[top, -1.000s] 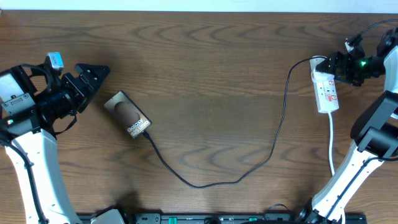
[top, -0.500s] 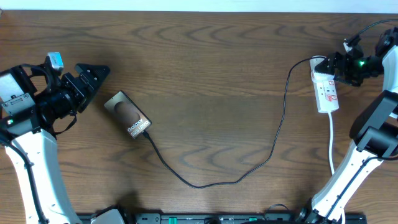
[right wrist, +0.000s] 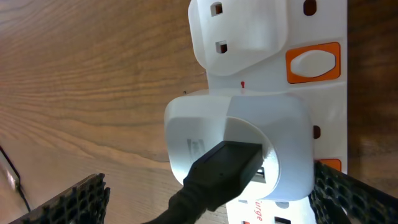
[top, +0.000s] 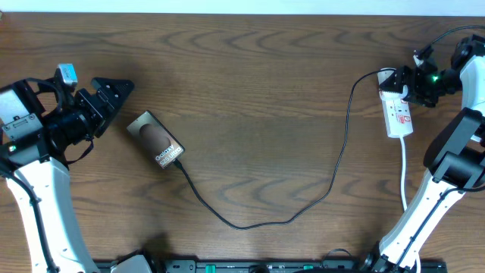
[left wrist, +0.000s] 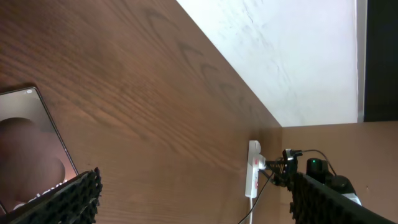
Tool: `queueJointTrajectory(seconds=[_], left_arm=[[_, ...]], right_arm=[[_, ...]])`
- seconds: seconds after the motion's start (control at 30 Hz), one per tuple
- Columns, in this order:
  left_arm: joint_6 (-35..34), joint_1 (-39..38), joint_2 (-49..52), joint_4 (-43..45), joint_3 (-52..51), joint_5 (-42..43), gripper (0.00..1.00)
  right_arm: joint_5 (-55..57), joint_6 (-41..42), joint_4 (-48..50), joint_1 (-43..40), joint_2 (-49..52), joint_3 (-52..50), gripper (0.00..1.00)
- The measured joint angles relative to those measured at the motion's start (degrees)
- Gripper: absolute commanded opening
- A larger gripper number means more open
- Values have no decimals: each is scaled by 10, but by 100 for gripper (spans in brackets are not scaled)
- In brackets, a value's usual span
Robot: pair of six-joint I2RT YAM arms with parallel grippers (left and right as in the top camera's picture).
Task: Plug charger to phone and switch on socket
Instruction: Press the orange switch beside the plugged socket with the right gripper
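Over at the far right side of the wooden table [top: 250,91], my right gripper [top: 405,82] hangs above the far end of the socket [top: 399,114]. Its jaws are spread. From the right wrist camera, one of its fingers [right wrist: 87,200] shows at each lower corner, with a white adapter [right wrist: 249,143] between them, and I cannot tell whether either pad touches it. The adapter sits in the socket [right wrist: 326,18], and the charger [right wrist: 221,171] runs into its face through a black plug. A small grey logo on the adapter is too small to read. Beside it an orange switch [right wrist: 313,62] has a white rocker; I cannot tell whether it is on or off. Red lettering at the socket's lower edge is cut off, with only "urge" legible.

From there the charger [top: 265,224] loops down across the table and back up to the phone [top: 155,139], meeting its short edge nearest the front; whether it is seated I cannot tell. The phone lies flat and angled at left of centre, a brown oval on its face and white lettering beginning "Galaxy". The white cord [top: 404,174] trails from the socket toward the front edge.

My left gripper [top: 121,89] is parted and holds nothing, high above the table.
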Motion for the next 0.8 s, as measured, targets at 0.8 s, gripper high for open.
queueJointTrajectory(seconds=[0.8], left_arm=[[0,0,0,0,0,0,95]], right_arm=[[-1,22,33,0,-9,-27,99]])
